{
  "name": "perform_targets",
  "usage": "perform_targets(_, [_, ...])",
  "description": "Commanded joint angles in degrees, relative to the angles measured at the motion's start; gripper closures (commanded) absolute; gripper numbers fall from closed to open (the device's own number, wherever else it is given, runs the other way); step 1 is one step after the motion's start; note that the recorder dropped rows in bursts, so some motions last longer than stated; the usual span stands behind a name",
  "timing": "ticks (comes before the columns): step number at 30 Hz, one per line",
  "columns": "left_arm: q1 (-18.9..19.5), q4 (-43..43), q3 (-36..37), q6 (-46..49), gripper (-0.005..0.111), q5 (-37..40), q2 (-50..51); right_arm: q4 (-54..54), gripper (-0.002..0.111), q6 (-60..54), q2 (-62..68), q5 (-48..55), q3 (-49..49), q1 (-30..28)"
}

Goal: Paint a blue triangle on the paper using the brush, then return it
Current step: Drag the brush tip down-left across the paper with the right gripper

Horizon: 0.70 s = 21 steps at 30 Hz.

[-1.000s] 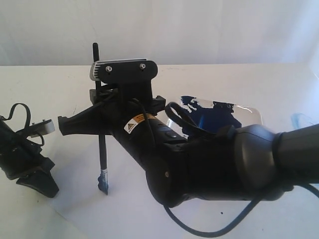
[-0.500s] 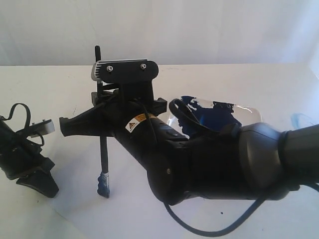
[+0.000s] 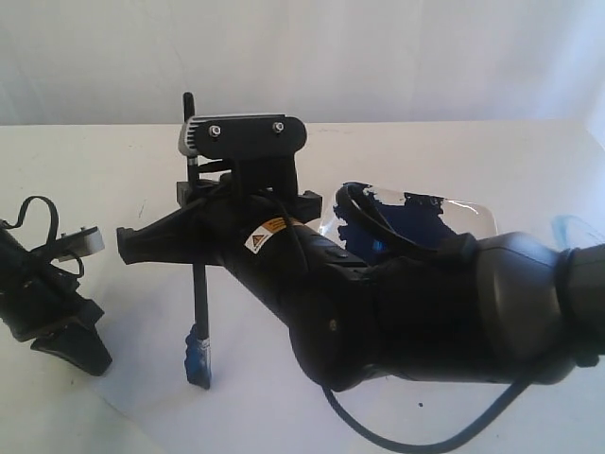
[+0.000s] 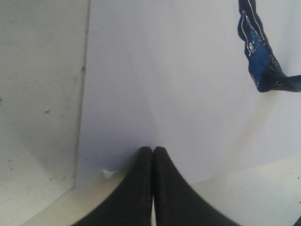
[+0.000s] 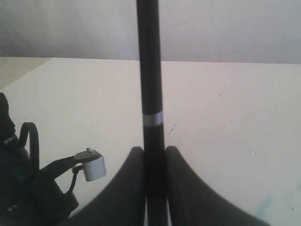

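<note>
Nearest to us, the right arm (image 3: 425, 322) sprawls over the near right part of the tabletop (image 3: 95, 161), above the paper (image 3: 236, 416), which spreads across the near middle. Toward the near left corner sits the left gripper (image 4: 153, 149). We see its two jaws pressed flat together with nothing between them, the tips low over the paper just inside one of its edges.

A little farther in, the right gripper (image 5: 154, 157) is clamped on the brush (image 3: 198, 303), its jaws closed against either side of the black handle. We see the brush standing almost upright, leaning only slightly. The top of its handle pokes up above the wrist camera housing (image 3: 241, 135), and a thin silver band (image 5: 153, 119) sits above the grip. Its blue-stained bristles (image 3: 198, 355) point down and their tip meets the paper in the sheet's left part, near the left gripper but apart from it.

Beyond the arm, toward the right side of the tabletop, the glossy plate (image 3: 480, 216) lies partly hidden, with a dark blotch of blue paint (image 3: 416, 222) on it. A faint pale-blue smear (image 3: 570, 227) shows near the right edge. At the far edge a plain white wall (image 3: 378, 57) rises.
</note>
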Motion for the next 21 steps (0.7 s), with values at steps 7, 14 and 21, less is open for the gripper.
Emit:
perform_targets(7, [0.23,-0.05,-0.04,-0.21,0.107,0.79,0.11,0.18,0.108,-0.73,-0.88,3.48,0.37,0.08])
perform_targets(14, [0.23,-0.05,-0.04,-0.21,0.107,0.93,0.11,0.18,0.108,-0.73,-1.67,4.77,0.37,0.08])
perform_targets(21, [0.23,-0.05,-0.04,-0.21,0.107,0.93,0.11,0.18,0.108,-0.73,-3.38,6.00,0.37,0.08])
